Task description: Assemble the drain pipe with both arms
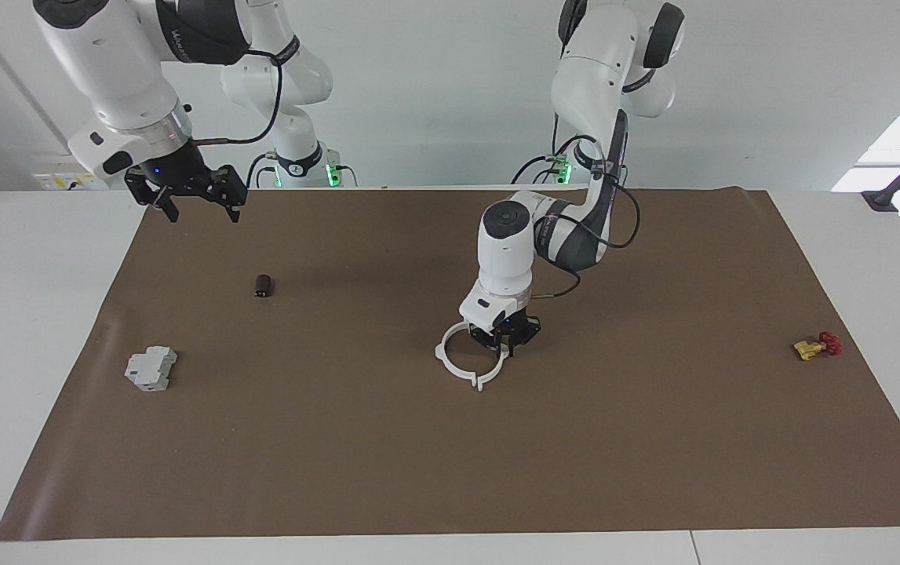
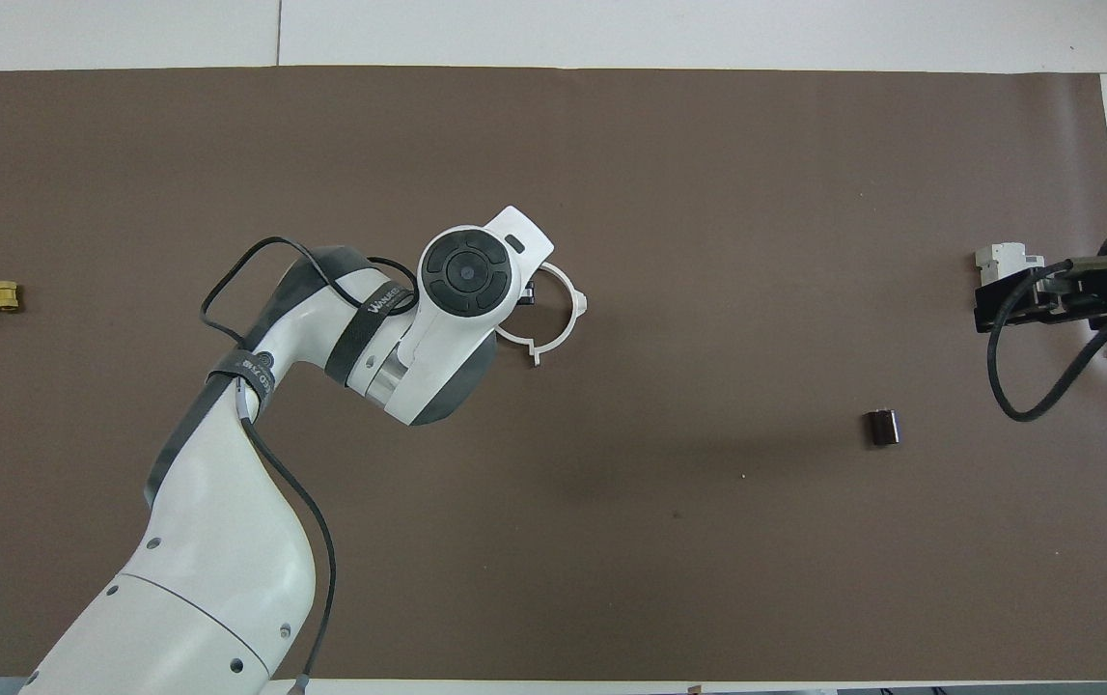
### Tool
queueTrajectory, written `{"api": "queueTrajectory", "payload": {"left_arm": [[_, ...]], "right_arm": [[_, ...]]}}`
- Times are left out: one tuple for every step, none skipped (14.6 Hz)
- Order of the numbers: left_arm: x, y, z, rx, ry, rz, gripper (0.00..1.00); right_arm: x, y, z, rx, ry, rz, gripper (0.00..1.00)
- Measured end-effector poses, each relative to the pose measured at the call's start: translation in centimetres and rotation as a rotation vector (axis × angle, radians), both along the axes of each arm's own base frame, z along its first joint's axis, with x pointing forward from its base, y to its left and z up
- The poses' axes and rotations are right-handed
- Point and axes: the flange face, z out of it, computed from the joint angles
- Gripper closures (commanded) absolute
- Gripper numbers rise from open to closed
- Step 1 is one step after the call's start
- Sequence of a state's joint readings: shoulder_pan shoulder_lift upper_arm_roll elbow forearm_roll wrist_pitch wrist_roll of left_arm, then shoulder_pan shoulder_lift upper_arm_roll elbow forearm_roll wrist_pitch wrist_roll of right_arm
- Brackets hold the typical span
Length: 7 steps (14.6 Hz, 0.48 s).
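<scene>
Brown mat [image 1: 450, 439] mid-table: left gripper [image 1: 506, 343] is pinching ring [image 1: 453, 365] w/ fingers closed on its rim nr the mat's centre; right gripper [image 1: 197, 205] is hanging spread over the mat's edge, waiting.

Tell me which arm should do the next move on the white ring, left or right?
Left, probably. The left gripper is already down at the ring in mid-mat, shut on its rim. The right gripper waits open in the air over the mat's edge at its own end, well away from the ring.
</scene>
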<state>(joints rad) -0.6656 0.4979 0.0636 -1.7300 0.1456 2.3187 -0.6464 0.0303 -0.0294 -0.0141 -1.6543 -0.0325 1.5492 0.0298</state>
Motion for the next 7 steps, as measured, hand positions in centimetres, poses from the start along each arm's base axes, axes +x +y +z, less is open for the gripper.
{"api": "queueTrajectory", "payload": {"left_arm": [[-0.1, 0.1, 0.0, -0.002, -0.003, -0.002, 1.0], [-0.3, 0.1, 0.0, -0.003, -0.003, -0.004, 1.0], [-0.5, 0.0, 0.0, -0.002, -0.002, -0.007, 1.0], [-0.8, -0.2, 0.0, -0.002, -0.001, -0.01, 1.0], [-0.9, -0.2, 0.0, -0.001, 0.001, -0.013, 1.0], [-1.1, -0.3, 0.0, 0.0, 0.001, -0.015, 1.0], [-1.2, -0.4, 0.0, 0.002, 0.003, -0.017, 1.0]], "right_arm": [[0.0, 0.0, 0.0, 0.0, -0.001, 0.0, 0.0], [0.0, 0.0, 0.0, 0.0, -0.002, 0.0, 0.0], [0.0, 0.0, 0.1, 0.0, -0.003, 0.0, 0.0], [0.0, 0.0, 0.2, 0.0, -0.006, 0.0, 0.0], [0.0, 0.0, 0.3, 0.0, -0.008, 0.0, 0.0], [0.0, 0.0, 0.4, 0.0, -0.01, 0.001, 0.0], [0.0, 0.0, 0.4, 0.0, -0.011, 0.001, 0.0]]}}
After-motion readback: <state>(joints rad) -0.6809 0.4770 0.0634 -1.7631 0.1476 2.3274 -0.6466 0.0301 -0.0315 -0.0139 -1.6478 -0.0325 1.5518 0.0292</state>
